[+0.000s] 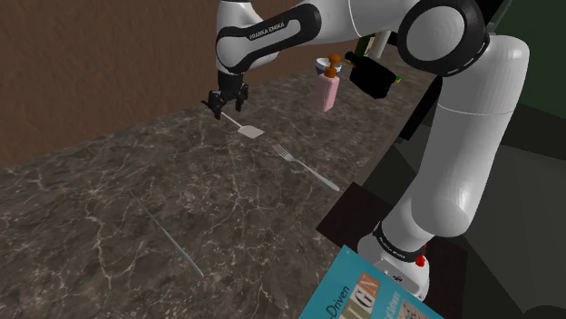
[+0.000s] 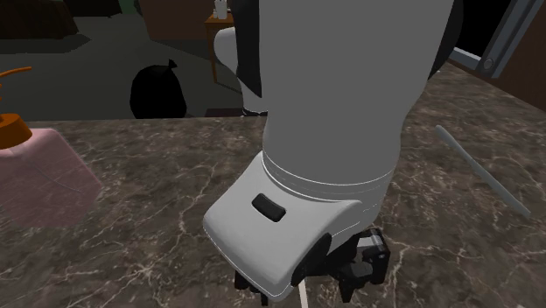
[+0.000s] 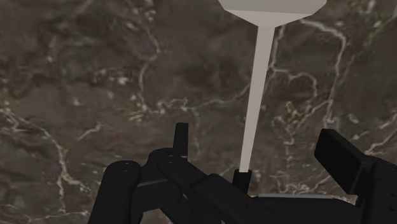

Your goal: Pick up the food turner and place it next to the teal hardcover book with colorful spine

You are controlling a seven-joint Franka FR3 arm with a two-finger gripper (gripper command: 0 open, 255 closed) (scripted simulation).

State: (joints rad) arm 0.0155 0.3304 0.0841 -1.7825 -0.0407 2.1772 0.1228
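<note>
Nearest in the shoulder view is the teal hardcover book (image 1: 376,294). Further along the dark marbled table (image 1: 109,199) lies a silver fork (image 1: 308,168). Past that, the pale flat food turner (image 1: 247,128) lies on the table. The black pincer (image 1: 223,111) stands wide astride its handle, with a gap on either side. Behind stands a pink bottle (image 1: 327,91).

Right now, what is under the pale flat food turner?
The pale flat food turner lies over dark marbled countertop; whatever is under its handle end is covered by the black gripper.
</note>
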